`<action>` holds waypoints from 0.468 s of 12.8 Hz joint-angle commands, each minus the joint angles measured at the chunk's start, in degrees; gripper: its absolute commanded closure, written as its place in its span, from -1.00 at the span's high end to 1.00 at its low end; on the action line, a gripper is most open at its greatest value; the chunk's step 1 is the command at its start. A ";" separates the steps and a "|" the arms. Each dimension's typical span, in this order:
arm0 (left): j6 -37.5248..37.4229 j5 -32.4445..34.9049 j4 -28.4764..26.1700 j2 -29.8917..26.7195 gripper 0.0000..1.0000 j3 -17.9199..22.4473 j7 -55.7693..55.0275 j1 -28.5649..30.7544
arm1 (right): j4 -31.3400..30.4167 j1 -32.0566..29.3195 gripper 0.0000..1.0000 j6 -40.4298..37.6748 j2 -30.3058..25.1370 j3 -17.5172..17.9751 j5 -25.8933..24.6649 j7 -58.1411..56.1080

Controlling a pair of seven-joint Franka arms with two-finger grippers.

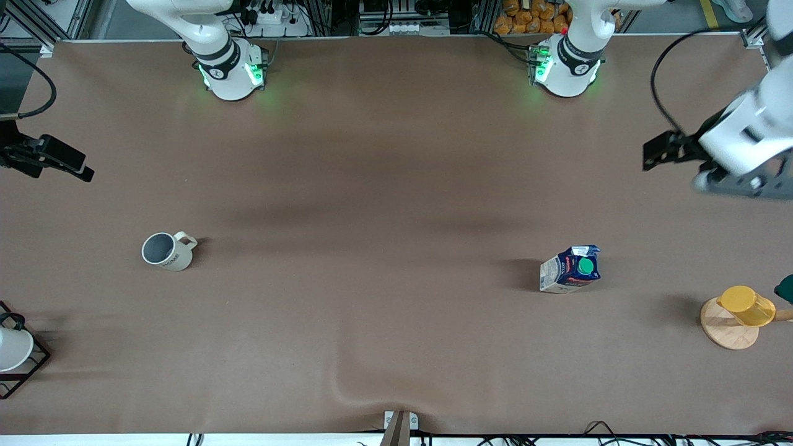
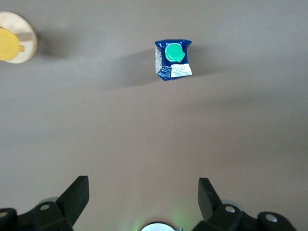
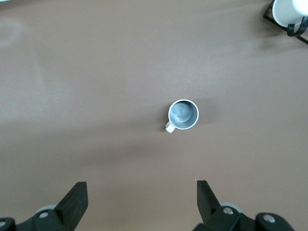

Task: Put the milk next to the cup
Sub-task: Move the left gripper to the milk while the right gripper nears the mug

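Observation:
The milk point(image 1: 573, 269) is a dark blue carton with a green cap, standing upright toward the left arm's end of the table; it also shows in the left wrist view point(image 2: 173, 60). The cup point(image 1: 166, 251) is a cream mug with a grey inside, upright toward the right arm's end, and it also shows in the right wrist view point(image 3: 183, 114). My left gripper point(image 2: 143, 192) is open and empty, held high over the table's end point(image 1: 740, 184), away from the milk. My right gripper point(image 3: 142, 192) is open and empty, high at the other end point(image 1: 25, 155), away from the cup.
A yellow cup point(image 1: 746, 305) hangs on a wooden mug stand with a round base beside the milk, toward the left arm's end. A plain white cup point(image 1: 9, 348) sits in a black wire rack point(image 1: 34, 365) near the mug. A dark green thing point(image 1: 785, 288) shows at the edge.

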 commanded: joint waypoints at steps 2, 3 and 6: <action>4.45 -0.16 1.35 4.93 1.00 0.03 0.29 -0.28 | -1.50 -5.95 1.00 -1.12 6.35 0.19 -0.81 -11.57; 6.03 0.19 1.35 6.25 1.00 0.03 0.20 -0.45 | -2.73 -7.71 1.00 2.11 8.03 0.19 -0.81 -15.45; 9.20 0.10 1.35 9.59 1.00 -0.05 -1.02 -1.33 | -3.80 -9.22 1.00 6.18 13.03 0.10 -0.98 -17.25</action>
